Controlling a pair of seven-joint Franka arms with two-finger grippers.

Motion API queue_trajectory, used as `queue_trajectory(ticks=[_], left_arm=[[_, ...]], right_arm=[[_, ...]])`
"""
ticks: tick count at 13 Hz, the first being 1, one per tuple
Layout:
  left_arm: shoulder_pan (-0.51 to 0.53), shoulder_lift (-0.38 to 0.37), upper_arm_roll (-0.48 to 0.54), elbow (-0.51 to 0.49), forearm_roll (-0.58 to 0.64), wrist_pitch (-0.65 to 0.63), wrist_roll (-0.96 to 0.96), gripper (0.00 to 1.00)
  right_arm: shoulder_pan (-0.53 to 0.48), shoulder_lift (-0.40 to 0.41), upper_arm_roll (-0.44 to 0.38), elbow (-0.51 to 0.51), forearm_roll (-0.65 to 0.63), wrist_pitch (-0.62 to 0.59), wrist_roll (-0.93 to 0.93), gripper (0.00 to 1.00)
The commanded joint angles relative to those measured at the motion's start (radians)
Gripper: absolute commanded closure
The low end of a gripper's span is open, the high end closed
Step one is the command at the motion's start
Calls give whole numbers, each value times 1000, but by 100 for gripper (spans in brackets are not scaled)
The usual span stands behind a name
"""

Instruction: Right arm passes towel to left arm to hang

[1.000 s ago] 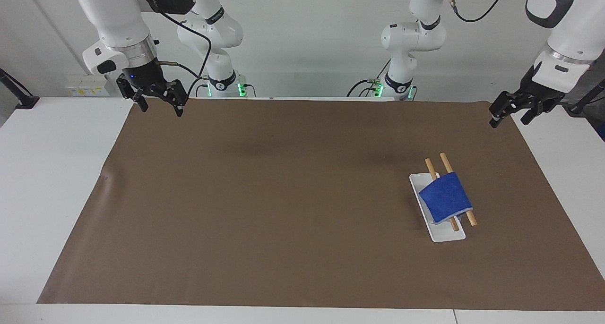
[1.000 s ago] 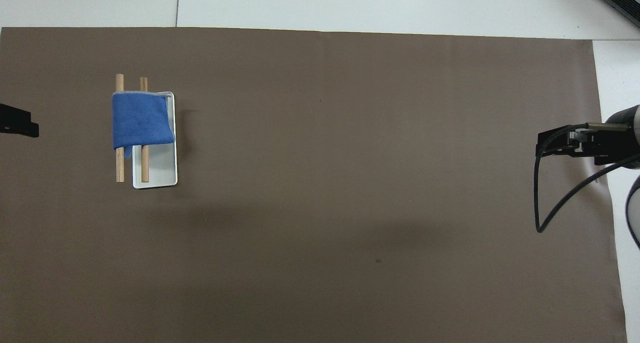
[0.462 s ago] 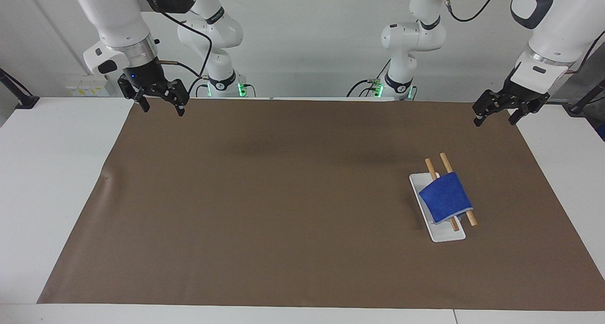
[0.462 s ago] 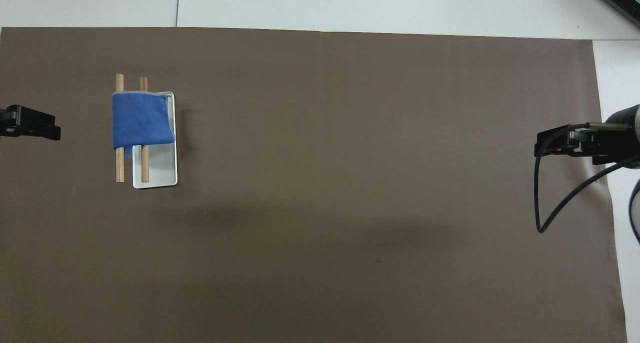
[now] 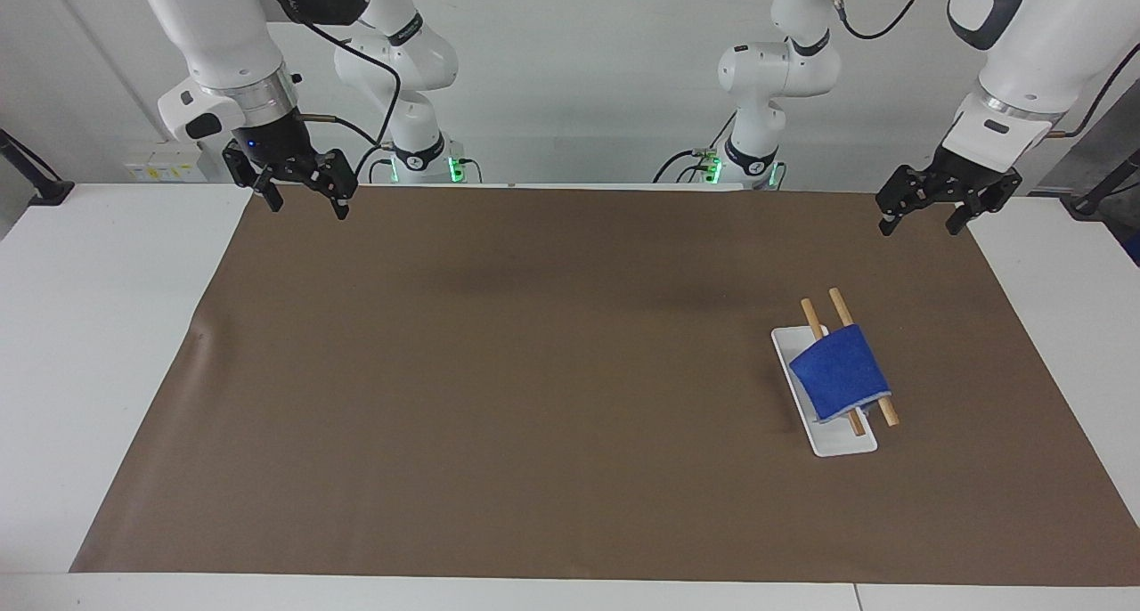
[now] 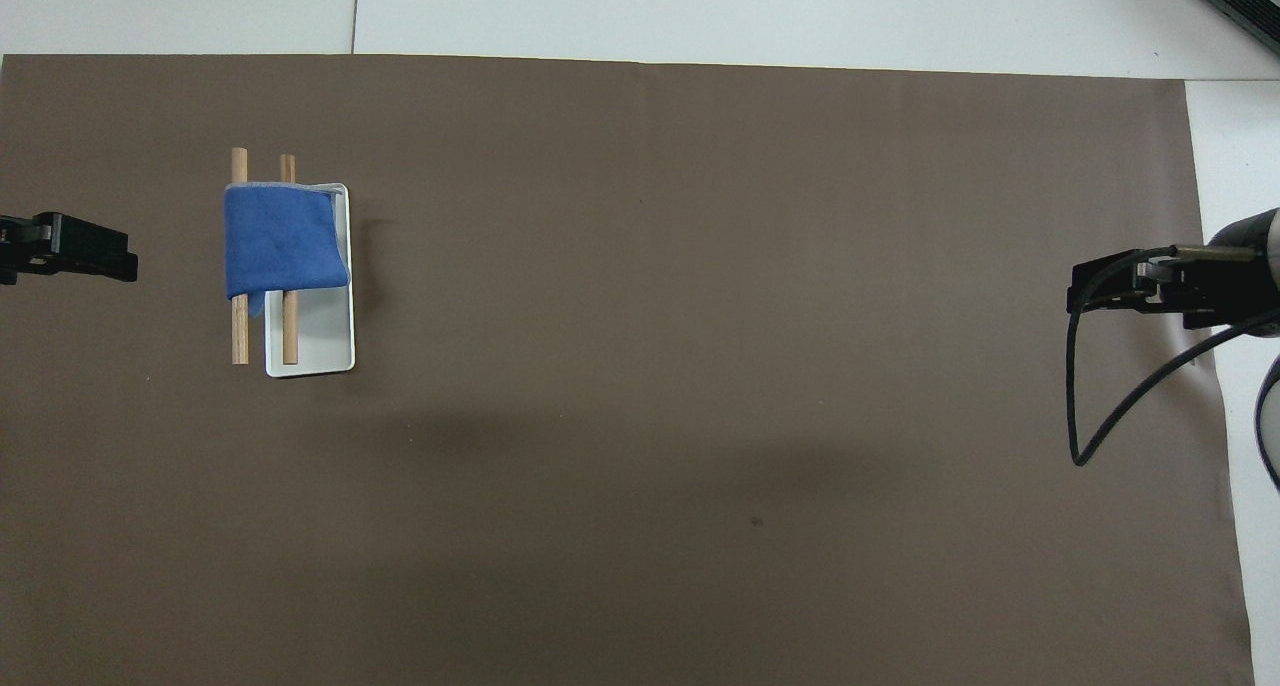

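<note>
Towel point(image 5: 839, 372) lay draped over the dowels point(image 5: 862, 359), well clear of both spread-jawed grippers; left gripper point(image 5: 921, 210) had swung inward, so hanging looked done.

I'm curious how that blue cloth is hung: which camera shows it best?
The overhead view: the towel spreads flat across both wooden dowels, partly over the white tray. The facing view shows the towel slantwise, but it does reveal that the cloth sits raised on the dowels.
</note>
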Motion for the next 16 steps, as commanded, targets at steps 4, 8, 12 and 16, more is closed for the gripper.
queue_trajectory(ticks=[4, 8, 12, 16], left_arm=[[-8, -38, -15, -55, 20, 9, -8, 0], [-9, -33, -15, -72, 20, 29, -6, 0], [-12, -42, -14, -108, 20, 46, -6, 0], [-14, -44, -14, -106, 20, 43, 0, 0]], right_arm=[[-7, -9, 5, -9, 20, 8, -17, 0], [-7, -9, 5, -9, 20, 8, -17, 0], [-7, -9, 5, -11, 20, 8, -17, 0], [-7, -11, 5, -11, 20, 8, -18, 0]])
